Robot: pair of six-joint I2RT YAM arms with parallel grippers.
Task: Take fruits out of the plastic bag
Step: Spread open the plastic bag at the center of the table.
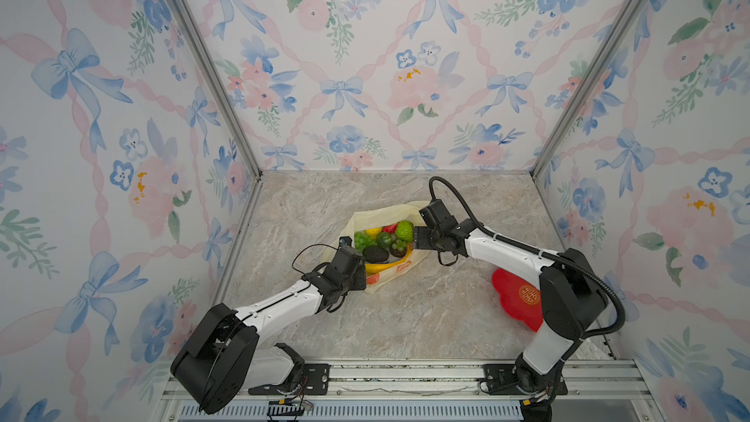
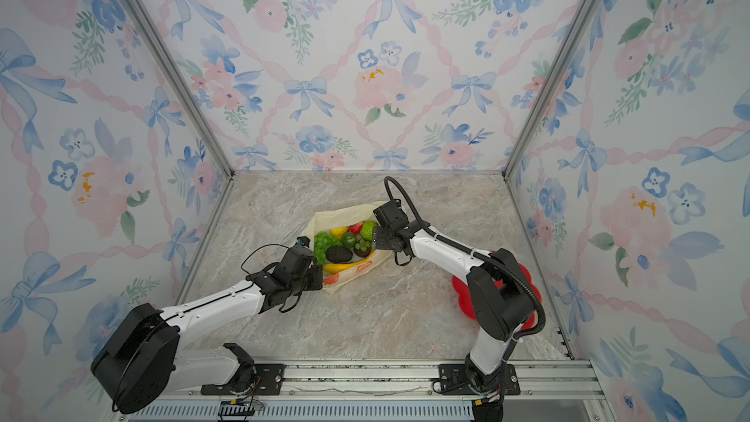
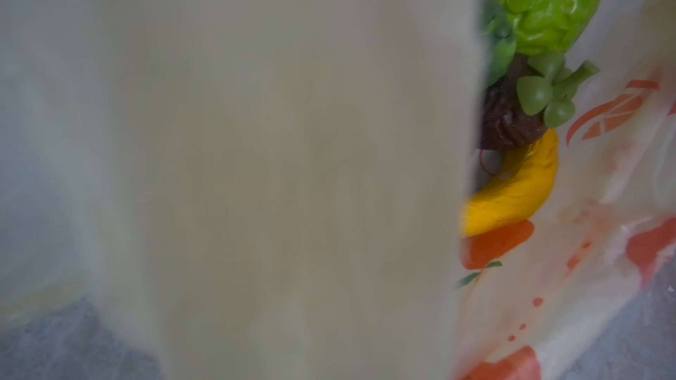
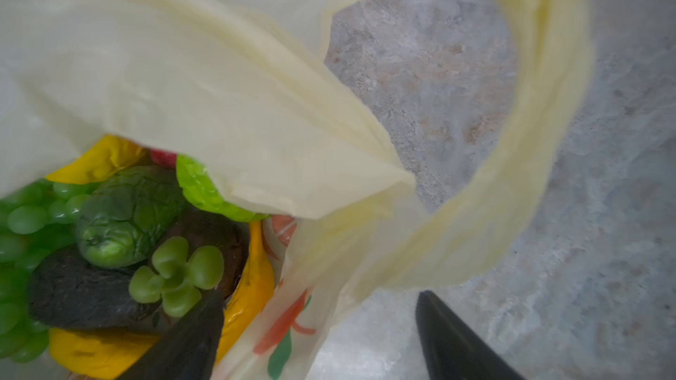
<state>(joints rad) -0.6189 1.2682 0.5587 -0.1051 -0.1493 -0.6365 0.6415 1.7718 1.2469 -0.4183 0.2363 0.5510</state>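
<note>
The plastic bag (image 1: 367,217) is shown lying open-mouthed near the middle of the marble-patterned table (image 1: 406,318). All the fruits (image 1: 383,243) are contained in it: a green grape bunch (image 1: 362,239), a yellow citrus (image 1: 373,232), a strawberry (image 1: 389,228), a bumpy green citrus (image 1: 404,230), a lime (image 1: 384,240), an avocado (image 1: 375,254) and a banana (image 1: 383,267) curved along the near wall. The left gripper (image 1: 345,243) is seen at the bag's left rim. Its fingers are hidden, but blurred bag film (image 3: 256,140) is drawn across the left wrist view, and they are read as clenched on that rim. The right gripper (image 4: 322,296) is released, with its fingers (image 4: 190,338) spread wide. One finger is placed over the banana inside the mouth and the other outside, above bare table, with the printed bag wall between them and a loop handle (image 4: 541,140) beyond. A red flower-shaped plate (image 1: 511,298) is seen well apart, partly covered by the right arm.
</note>
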